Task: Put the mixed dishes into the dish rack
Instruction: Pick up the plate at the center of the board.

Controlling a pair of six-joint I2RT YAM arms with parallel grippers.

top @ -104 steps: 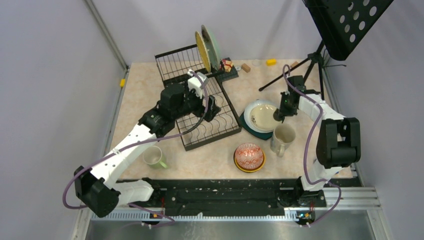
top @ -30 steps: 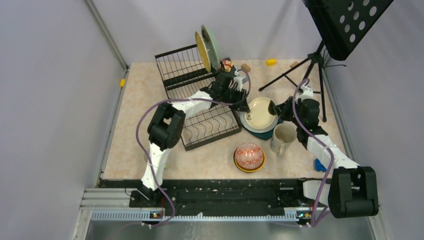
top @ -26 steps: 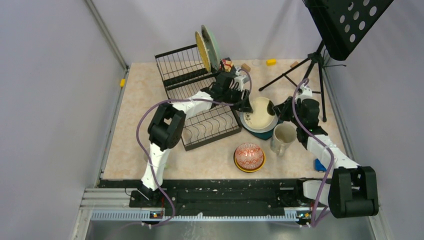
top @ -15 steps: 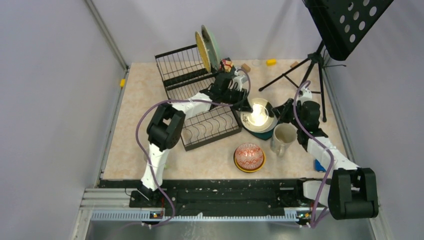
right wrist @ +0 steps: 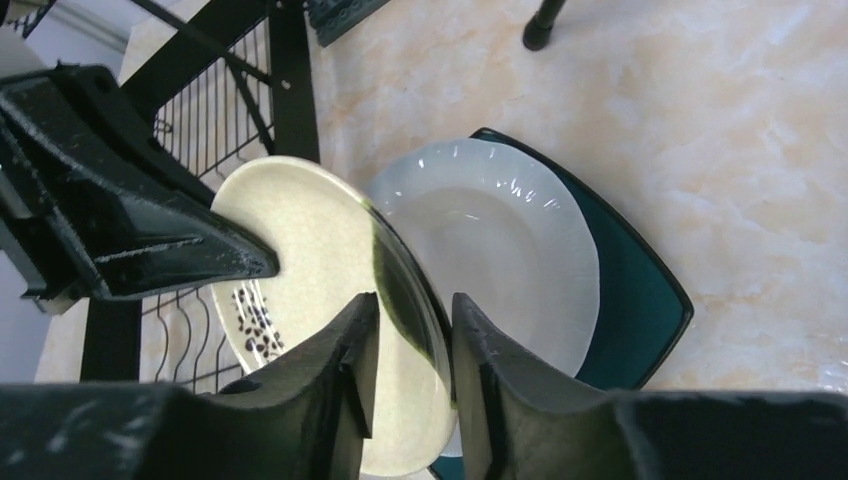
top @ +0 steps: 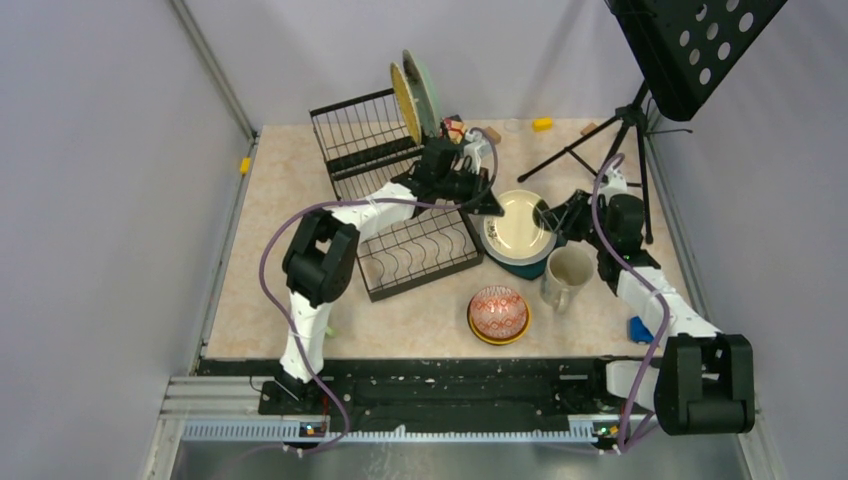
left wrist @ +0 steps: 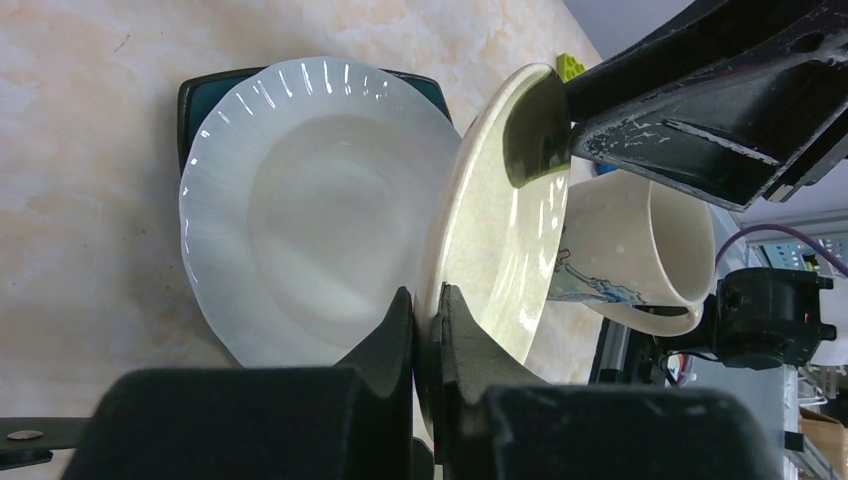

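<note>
**Two grippers share one dish beside the dish rack [top: 415, 255].** A cream plate [left wrist: 500, 250] is held nearly flat just off the rack's flat tray, on the side toward the right arm. Below it a white plate [left wrist: 300, 210] lies on a dark teal plate [right wrist: 640, 300].

The left gripper [left wrist: 428, 300] has its jaws pinched nearly together on the cream plate's rim nearest the rack. The right gripper [right wrist: 412, 305] sits astride the rim farthest from the rack, jaws narrowly parted around it. Whether they press on it cannot be told.

The step appears to be a change of grip, with the left arm to hold the plate briefly while the right gripper takes a new hold. Done well, the right jaws would open fully and back straight off the rim before the left arm moves, so the plate is not twisted in a thin edge grip. The plate would then best travel on edge and go down between free dividers, clear of the yellow plate [top: 404, 100] and pale teal plate [top: 425, 88] standing at the rack's far end. A cream mug [top: 567, 275] waits beyond the stack from the rack.
</note>
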